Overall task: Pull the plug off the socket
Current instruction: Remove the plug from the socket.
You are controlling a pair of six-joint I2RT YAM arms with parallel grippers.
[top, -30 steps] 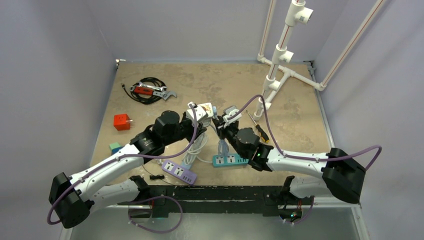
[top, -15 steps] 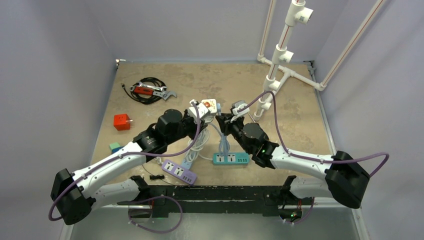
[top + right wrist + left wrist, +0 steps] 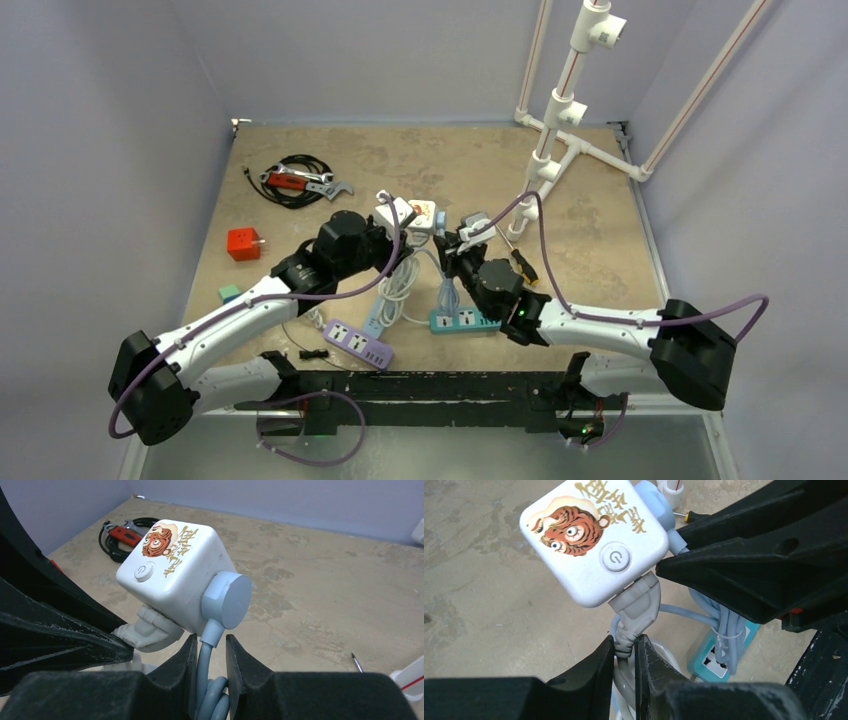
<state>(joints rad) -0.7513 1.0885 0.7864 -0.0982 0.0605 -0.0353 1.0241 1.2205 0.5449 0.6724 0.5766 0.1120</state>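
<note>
A white cube socket (image 3: pixel 418 213) with a tiger picture hangs in the air between my two grippers. A grey plug (image 3: pixel 636 605) sits in its lower face. My left gripper (image 3: pixel 625 650) is shut on that plug's ribbed neck and cord. A round blue plug (image 3: pixel 227 600) sits in the cube's side. My right gripper (image 3: pixel 210 652) is closed around the blue cable (image 3: pixel 205 670) just below that plug. Both plugs are seated in the cube (image 3: pixel 170 570). In the top view the left gripper (image 3: pixel 400 232) and the right gripper (image 3: pixel 452 243) flank the cube.
A teal power strip (image 3: pixel 465 320) lies under the right arm, and a purple strip (image 3: pixel 358 342) is near the front edge. A screwdriver (image 3: pixel 520 262), a red block (image 3: pixel 243 243), a wrench on a black cable coil (image 3: pixel 298 182) and a white pipe frame (image 3: pixel 555 140) surround the spot.
Both grippers and the cube between them have shifted slightly. Both plugs stay in the cube.
</note>
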